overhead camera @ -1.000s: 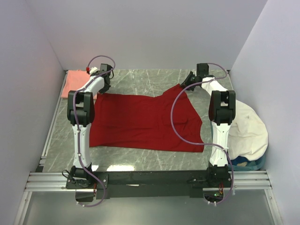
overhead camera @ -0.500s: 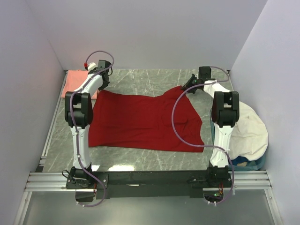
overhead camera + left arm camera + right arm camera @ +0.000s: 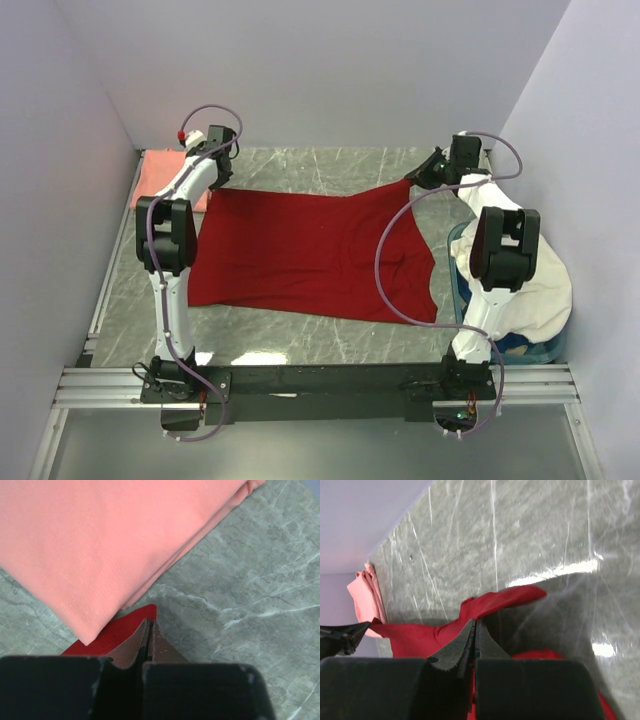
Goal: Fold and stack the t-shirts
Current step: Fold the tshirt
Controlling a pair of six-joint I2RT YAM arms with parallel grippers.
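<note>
Red t-shirt (image 3: 310, 250), stretched along the far edge of the table (image 3: 330, 170) with left tool (image 3: 150, 625) and right tool (image 3: 475, 625) clamped on its corners, likely awaits an even fold.

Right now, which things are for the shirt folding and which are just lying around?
For the job: red t-shirt, pinched at its far corners by the left gripper and right gripper; folded pink t-shirt.
Just lying about: white cloth, blue basket.

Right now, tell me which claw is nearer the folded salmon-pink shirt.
Left. The left claw pinches a corner of the red shirt right beside the salmon-pink shirt; the right claw grips its other far corner, across the table.
</note>
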